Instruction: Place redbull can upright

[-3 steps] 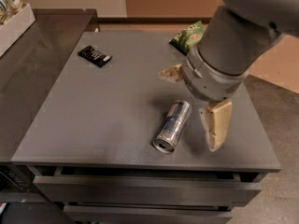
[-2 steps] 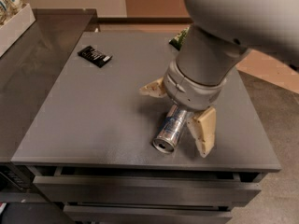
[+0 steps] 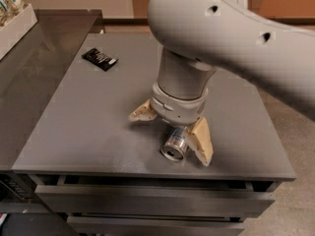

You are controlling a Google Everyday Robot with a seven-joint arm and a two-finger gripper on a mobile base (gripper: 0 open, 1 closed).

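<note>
Gripper [image 3: 170, 137] has swung from right of redbull can [image 3: 174, 145] to directly over it, wrist lower. Can unmoved: lying on side near front edge of table [image 3: 74, 132], right of middle, silver end facing front. Grasp looks imminent; uprighting not begun. Jaws wide apart, straddling can, holding nothing. Finger toward right edge just beside can, contact unclear; other finger apart. Black packet [image 3: 100, 59] near back-left corner.
</note>
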